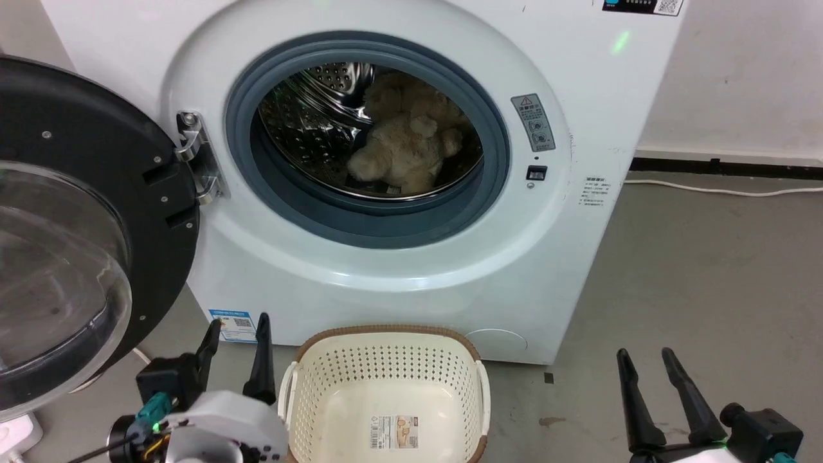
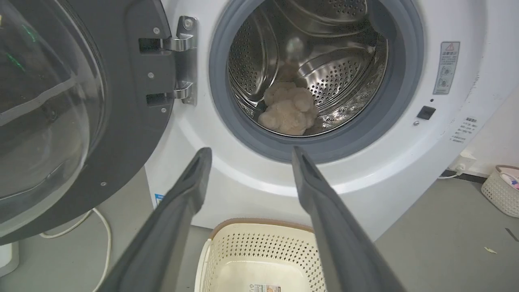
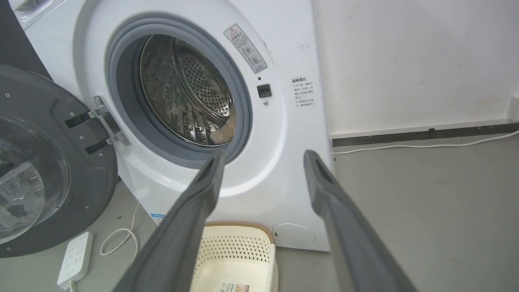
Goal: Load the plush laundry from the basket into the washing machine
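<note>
The cream-beige plush bear (image 1: 406, 145) lies inside the steel drum of the white washing machine (image 1: 398, 270), low and slightly right; it also shows as a fluffy lump (image 2: 288, 110) in the left wrist view, and a corner of it (image 3: 225, 131) peeks past the grey seal in the right wrist view. The cream basket (image 1: 386, 392) stands on the floor before the washer, holding nothing but its floor label. My left gripper (image 1: 236, 335) is open beside the basket's left handle. My right gripper (image 1: 646, 360) is open over the floor to the basket's right.
The washer's black-rimmed glass door (image 1: 71, 225) is swung wide open to the left, close to my left arm. A white power strip (image 3: 75, 258) and looped cable (image 3: 119, 239) lie on the floor under the door. A small white basket (image 2: 502, 190) sits far right.
</note>
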